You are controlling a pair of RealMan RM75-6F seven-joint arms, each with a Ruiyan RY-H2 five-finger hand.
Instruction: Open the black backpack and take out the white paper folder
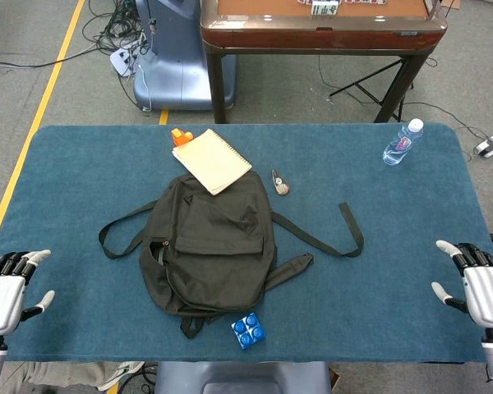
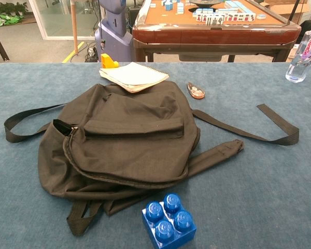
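Nearest the camera, a blue toy brick (image 2: 169,222) sits just beside the black backpack (image 1: 209,246), which lies flat mid-worktop (image 1: 394,271), a spiral notebook (image 1: 212,160) overlapping its far edge. Left hand (image 1: 6,289) and right hand (image 1: 480,285) hover at opposite edges, fingers spread wide, holding nothing.

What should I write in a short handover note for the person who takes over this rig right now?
Left hand: open, at the table's left edge, holding nothing.
Right hand: open, at the right edge, holding nothing.
Black fabric backpack lies flat mid-table, straps spread; both hands are apart from it. A tan spiral notebook rests partly on its far end; a blue plastic building block sits by its near edge.
Done: nothing visible.
Left: open the backpack, take out the white paper folder, which is not in sight.
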